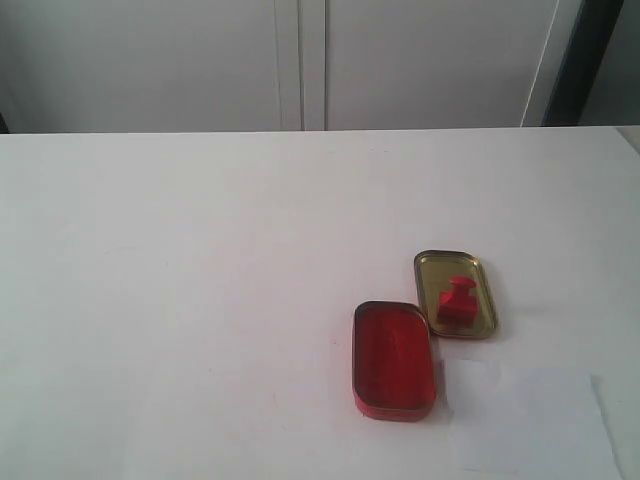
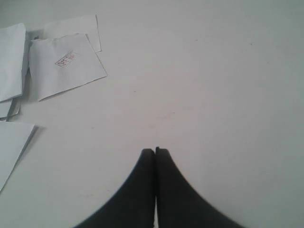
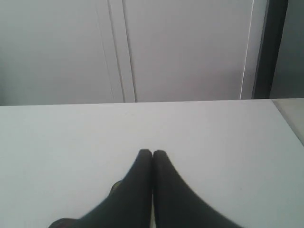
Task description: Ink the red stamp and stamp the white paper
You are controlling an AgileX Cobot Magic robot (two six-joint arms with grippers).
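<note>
Red stamp (image 1: pixel 457 300) stands in the gold lid (image 1: pixel 450 266), just beside the open red ink tin (image 1: pixel 393 360) on the bench (image 1: pixel 200 300). White paper (image 1: pixel 530 420) lies near the tin. Left hand (image 2: pixel 155 151) and right hand (image 3: pixel 152 153) are both closed tight and empty.

Evenly lit white tabletop (image 1: pixel 200 300). Beyond its far edge, pale grey panels (image 1: pixel 150 60) with vertical seams; near the far right corner, a dark upright strip (image 1: pixel 580 55).

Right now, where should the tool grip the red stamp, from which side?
Probably the knobbed handle of the red stamp, from above: it stands upright on its block base in the gold lid, whose rim hinders a low side approach.
</note>
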